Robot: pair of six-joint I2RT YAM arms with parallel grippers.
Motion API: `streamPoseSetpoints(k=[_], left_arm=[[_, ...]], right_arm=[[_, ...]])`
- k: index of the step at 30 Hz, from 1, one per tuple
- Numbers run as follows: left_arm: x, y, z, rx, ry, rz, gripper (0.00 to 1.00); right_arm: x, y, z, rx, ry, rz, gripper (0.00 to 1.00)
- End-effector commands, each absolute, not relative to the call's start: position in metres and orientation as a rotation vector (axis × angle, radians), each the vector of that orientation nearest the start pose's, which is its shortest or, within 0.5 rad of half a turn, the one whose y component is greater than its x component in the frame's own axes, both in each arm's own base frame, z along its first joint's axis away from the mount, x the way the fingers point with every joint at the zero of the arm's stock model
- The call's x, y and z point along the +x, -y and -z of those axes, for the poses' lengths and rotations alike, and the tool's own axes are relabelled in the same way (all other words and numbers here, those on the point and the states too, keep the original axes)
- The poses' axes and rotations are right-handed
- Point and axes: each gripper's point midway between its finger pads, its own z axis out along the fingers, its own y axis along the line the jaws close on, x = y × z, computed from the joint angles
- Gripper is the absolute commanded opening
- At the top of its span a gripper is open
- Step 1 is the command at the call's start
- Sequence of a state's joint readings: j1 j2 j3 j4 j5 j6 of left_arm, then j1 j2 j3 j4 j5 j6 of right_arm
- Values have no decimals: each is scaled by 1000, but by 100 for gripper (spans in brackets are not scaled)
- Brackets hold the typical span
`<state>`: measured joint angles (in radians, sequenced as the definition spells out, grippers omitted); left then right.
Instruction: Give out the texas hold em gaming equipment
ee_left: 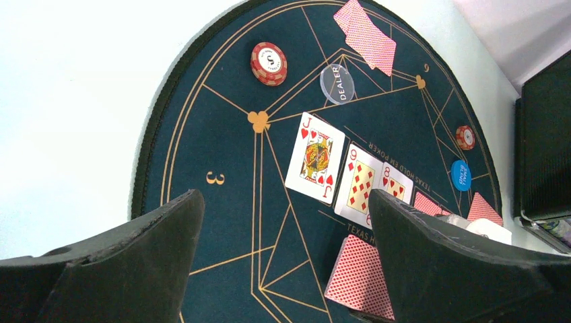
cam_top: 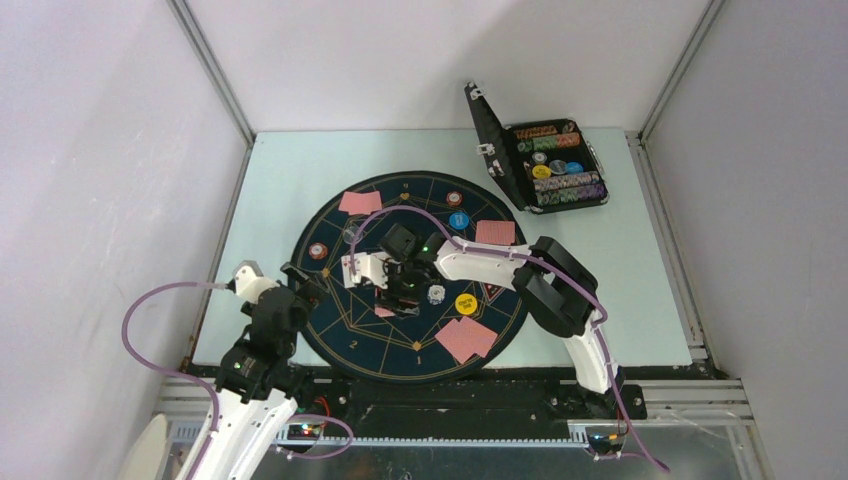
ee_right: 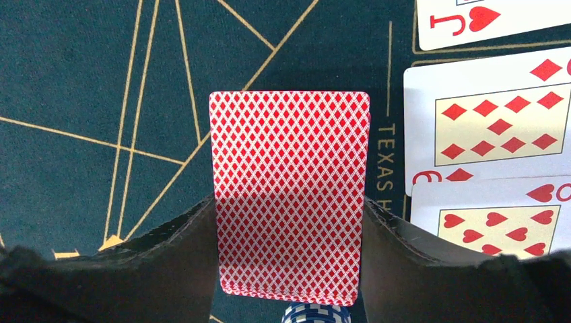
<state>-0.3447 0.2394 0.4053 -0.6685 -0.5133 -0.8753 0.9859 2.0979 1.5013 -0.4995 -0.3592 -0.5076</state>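
Note:
In the right wrist view my right gripper (ee_right: 289,229) is shut on a stack of red-backed cards (ee_right: 289,195), one jaw against each long edge, just above the dark-blue mat (cam_top: 330,330). A blue-and-white chip stack (ee_right: 316,314) sits below the cards. Three cards lie face up beside it: a jack of hearts (ee_left: 315,156), a nine of diamonds (ee_left: 360,185) and an eight of hearts (ee_left: 397,185). My left gripper (ee_left: 286,222) hovers open and empty over the mat's left part. The held stack (ee_left: 360,276) shows beside its right finger.
Red-backed cards lie at three mat seats (cam_top: 360,202), (cam_top: 495,232), (cam_top: 465,338). On the mat are a clear dealer button (ee_left: 337,83), a red chip (ee_left: 269,63), a blue disc (cam_top: 458,220) and a yellow disc (cam_top: 465,303). The open black case (cam_top: 545,160) with chips stands back right.

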Motion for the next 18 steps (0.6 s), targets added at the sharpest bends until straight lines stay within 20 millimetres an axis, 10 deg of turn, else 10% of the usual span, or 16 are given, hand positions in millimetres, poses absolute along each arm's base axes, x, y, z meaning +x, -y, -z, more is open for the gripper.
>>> streamPoseSetpoints(k=[1, 5, 11, 18], left_arm=[[205, 8, -136, -845, -1814, 243, 100], [205, 9, -136, -836, -1820, 245, 100], [205, 8, -137, -838, -1821, 238, 100], [206, 8, -139, -840, -1832, 227, 100]], right_arm=[[231, -424, -31, -1912, -1846, -632, 72], [232, -424, -39, -1907, -1831, -613, 98], [234, -432, -72, -1883, -1754, -600, 100], [258, -432, -193, -1556, -1633, -579, 100]])
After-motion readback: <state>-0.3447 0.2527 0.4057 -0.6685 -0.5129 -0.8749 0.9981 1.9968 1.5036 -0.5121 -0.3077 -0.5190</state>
